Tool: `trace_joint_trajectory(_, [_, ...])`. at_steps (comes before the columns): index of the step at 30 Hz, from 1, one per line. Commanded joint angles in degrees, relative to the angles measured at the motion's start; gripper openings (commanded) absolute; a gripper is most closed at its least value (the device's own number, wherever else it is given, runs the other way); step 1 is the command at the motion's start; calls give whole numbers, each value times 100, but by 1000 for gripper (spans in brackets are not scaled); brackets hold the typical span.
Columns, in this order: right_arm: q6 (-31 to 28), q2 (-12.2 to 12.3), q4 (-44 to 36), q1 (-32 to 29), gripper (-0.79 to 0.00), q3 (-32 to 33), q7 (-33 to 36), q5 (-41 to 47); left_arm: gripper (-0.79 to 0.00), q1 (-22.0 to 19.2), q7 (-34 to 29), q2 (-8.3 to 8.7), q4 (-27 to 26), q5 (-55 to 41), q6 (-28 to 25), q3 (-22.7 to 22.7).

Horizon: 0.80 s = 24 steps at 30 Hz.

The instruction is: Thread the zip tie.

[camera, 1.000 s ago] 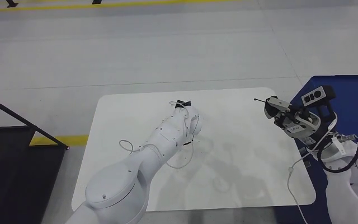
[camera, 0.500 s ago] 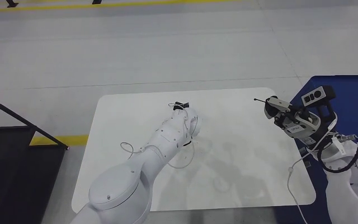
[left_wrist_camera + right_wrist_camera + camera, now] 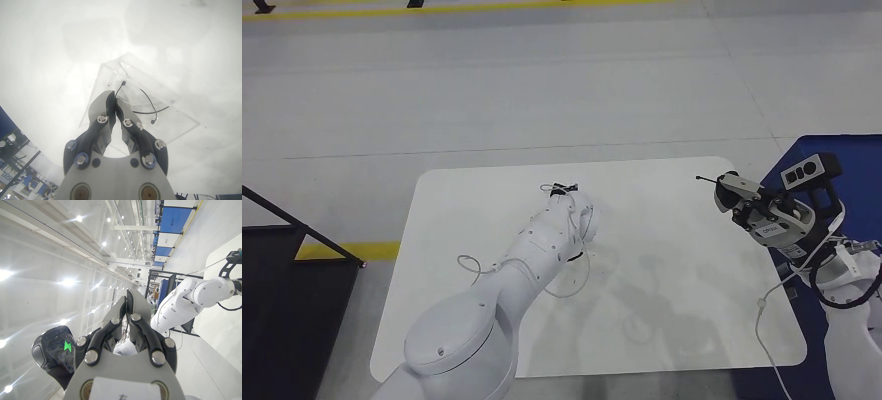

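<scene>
Starting at the left, our left claw [image 3: 115, 99] is pressed together and pinches a black zip tie [image 3: 118, 89]. The tie's strap curves up out of the fingertips and its square head stands free just beyond them. Directly under and ahead of this claw lies a clear plastic tray [image 3: 181, 121]. In the tray, just beside the claw's far finger, rests a loose zip tie [image 3: 151, 103].

In the top view the left claw [image 3: 560, 188] hangs over the far part of the white table mat [image 3: 672, 300]. Our right claw [image 3: 722, 186] is well apart from it, over the mat's right edge. Its wrist view shows the right claw [image 3: 127, 294] closed tight and pointing a little above level. From above, a thin dark strip [image 3: 705, 181] juts beyond its tips toward the left claw. We take the strip for a tie's tail, though it is too fine to be sure.

We see several risks:
- The head's slot is tiny, and both pieces are limp, so either could sag or twist as the claws meet and the tail would miss.
- The left claw's hold sits well below the head, so a push from the tail may simply bend the head aside.
- A slight slip in either pinch would spoil the alignment.
- The loose tie could snag on the held one.
</scene>
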Motion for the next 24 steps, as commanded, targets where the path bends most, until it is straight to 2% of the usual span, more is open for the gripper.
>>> trace_joint_trajectory(1, [0,0,0,0,-785,0,0,0,-785,-45,-9,-16,-29,29,37,-19])
trace_joint_trajectory(9, [0,0,0,0,-785,0,0,0,-785,-199,-104,-55,-335,132,223,-112])
trace_joint_trajectory(13, [0,0,0,0,-785,0,0,0,-785,-204,-148,-39,-321,209,384,-156])
trace_joint_trajectory(17, [0,0,0,0,-785,0,0,0,-785,-181,-172,-18,-366,174,259,-240])
trace_joint_trajectory(20, [0,0,0,0,-785,0,0,0,-785,-258,-181,17,-465,96,211,-354])
trace_joint_trajectory(24, [0,0,0,0,-785,0,0,0,-785,-423,49,126,-860,-132,249,-649])
